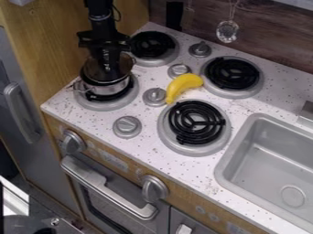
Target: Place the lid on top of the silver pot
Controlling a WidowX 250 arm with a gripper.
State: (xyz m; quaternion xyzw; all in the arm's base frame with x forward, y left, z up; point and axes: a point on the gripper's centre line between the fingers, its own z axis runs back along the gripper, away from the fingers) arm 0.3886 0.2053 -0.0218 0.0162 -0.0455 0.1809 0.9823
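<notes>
A: Progress?

B: Silver pot (pixel 105 88) on the burner (pixel 92 105) nearest the wooden side panel. Lid (pixel 91 70) at its mouth, looks tilted. Judged nearly done; contact all round the rim can't be told.

A: Gripper (pixel 110 68)?

B: Hangs straight over the lid, dark against dark. Can't tell how wide it is set, nor whether it has hold of the lid.

A: Left to do?

B: Likely level the lid, seat it, let go if held, lift clear.

A: Materials?

B: Lid round, see-through, brownish, thin-rimmed. Pot shiny metal, low-walled. Coils matte black. Counter (pixel 160 158) pale, speckled. Banana (pixel 183 85) smooth, yellow, curved, well apart from the pot.
</notes>
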